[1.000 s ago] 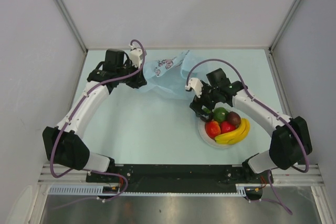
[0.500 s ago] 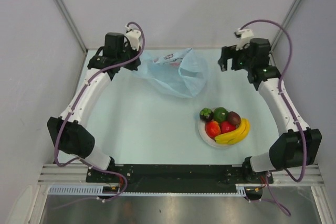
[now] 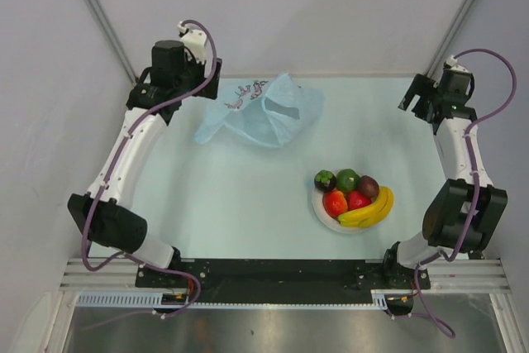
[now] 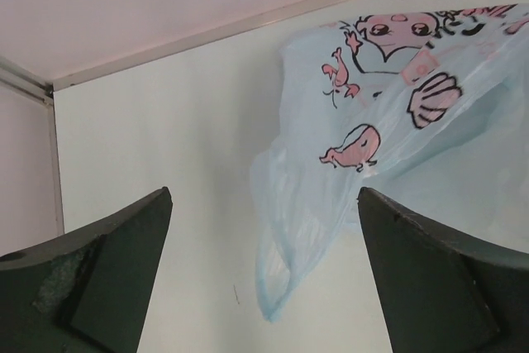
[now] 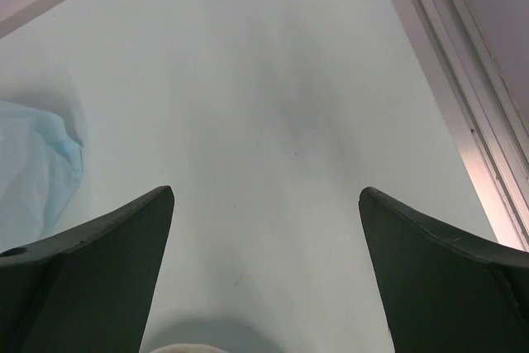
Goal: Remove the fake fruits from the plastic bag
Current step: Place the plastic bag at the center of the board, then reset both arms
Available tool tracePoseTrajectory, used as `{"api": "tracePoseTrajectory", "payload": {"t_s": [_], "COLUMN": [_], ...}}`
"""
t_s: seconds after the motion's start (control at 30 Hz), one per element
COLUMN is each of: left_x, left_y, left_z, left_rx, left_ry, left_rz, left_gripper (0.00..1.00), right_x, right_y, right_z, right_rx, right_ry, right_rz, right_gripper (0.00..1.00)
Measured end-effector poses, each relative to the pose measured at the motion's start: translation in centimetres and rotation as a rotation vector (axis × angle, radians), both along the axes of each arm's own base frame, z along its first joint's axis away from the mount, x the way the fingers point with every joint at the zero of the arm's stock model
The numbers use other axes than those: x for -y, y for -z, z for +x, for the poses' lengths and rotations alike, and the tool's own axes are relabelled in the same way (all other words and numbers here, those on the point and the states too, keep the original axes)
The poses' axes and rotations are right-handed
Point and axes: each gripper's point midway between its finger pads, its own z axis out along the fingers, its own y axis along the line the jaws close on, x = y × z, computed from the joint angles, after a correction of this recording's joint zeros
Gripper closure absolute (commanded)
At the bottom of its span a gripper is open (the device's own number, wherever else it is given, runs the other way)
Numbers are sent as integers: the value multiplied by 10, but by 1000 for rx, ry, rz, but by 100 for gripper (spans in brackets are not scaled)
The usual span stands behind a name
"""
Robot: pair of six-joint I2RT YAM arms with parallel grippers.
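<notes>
Top external: plastic bag [image 3: 258, 117] long axis left-right; left gripper [image 4: 263, 196], right gripper [image 5: 266, 192] agape, empty.

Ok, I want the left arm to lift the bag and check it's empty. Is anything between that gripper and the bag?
Nothing visible. The left gripper is open, with only bare table between it and the bag just ahead. The fruits sit on the plate, well off to the side.

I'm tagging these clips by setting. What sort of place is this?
Probably a robotics lab test cell, not a home. Plain white partition walls box in a pale table, the left arm and right arm are mounted by a metal rail at its near edge, and the props are fake fruits.
</notes>
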Motion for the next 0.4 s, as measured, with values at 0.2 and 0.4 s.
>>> {"api": "tracePoseTrajectory", "payload": {"t_s": [0.2,0.4], "left_x": [-5,2], "left_y": [-8,39], "left_z": [-32,-53], "left_rx": [38,-73], "left_ry": [12,32], "left_rz": [-26,-71], "left_gripper": [0,0], "right_x": [0,-3], "right_y": [4,5], "right_z": [-30,-55], "right_rx": [-91,-132], "right_ry": [57,65], "right_rz": [-13,-18], "right_gripper": [0,0]}}
